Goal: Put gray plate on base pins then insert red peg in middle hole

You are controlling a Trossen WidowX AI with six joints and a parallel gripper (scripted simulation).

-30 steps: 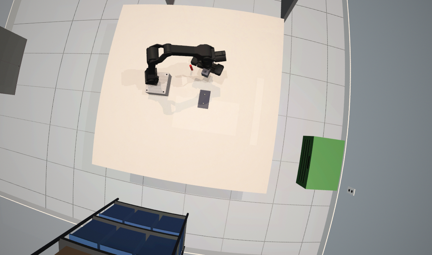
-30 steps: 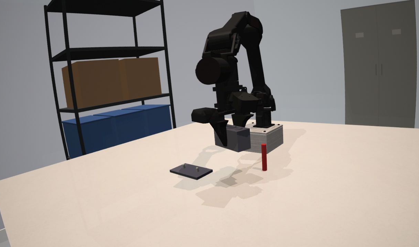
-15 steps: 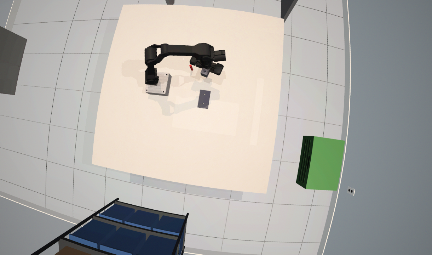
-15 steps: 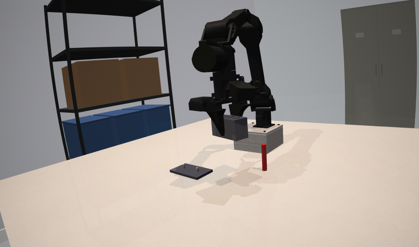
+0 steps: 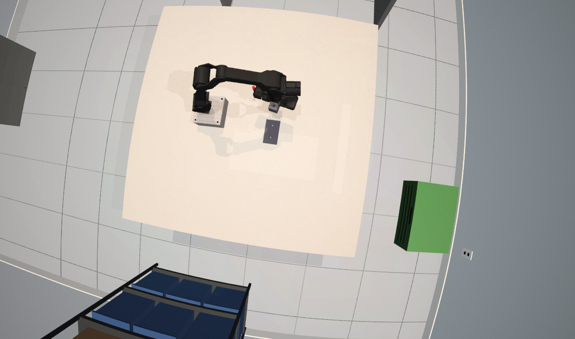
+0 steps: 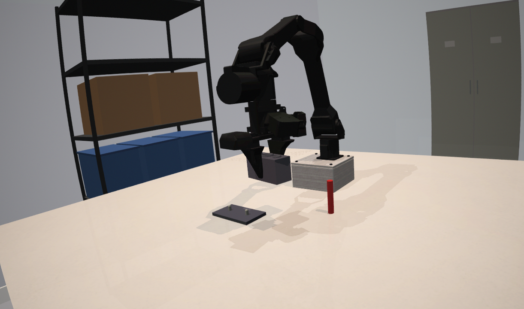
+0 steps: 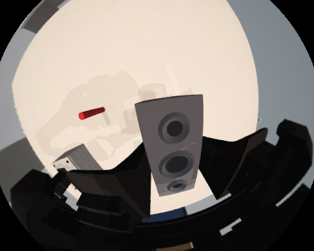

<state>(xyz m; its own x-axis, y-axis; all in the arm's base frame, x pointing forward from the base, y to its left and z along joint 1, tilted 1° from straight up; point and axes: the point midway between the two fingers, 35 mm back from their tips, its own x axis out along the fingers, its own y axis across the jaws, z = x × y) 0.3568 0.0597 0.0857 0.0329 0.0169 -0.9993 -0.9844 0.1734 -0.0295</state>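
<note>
My gripper point(image 6: 269, 163) point(image 7: 165, 138) point(image 5: 276, 104) is shut on the gray plate point(image 6: 274, 169) point(image 7: 173, 139) point(image 5: 273, 106), a thick gray block with three holes in its top face. It holds the plate well above the table. The dark flat base point(image 6: 238, 213) point(image 5: 271, 131) with two short pins lies on the table, in front of and below the plate in the exterior view. The red peg point(image 6: 330, 196) point(image 7: 92, 113) point(image 5: 254, 88) stands upright on the table, to the right of the base there.
The arm's gray mounting block point(image 6: 322, 172) point(image 5: 211, 111) stands to the right of the held plate in the exterior view. A black shelf rack point(image 6: 137, 65) with brown boxes and blue bins stands beyond the table's left edge. A green box point(image 5: 428, 217) sits on the floor.
</note>
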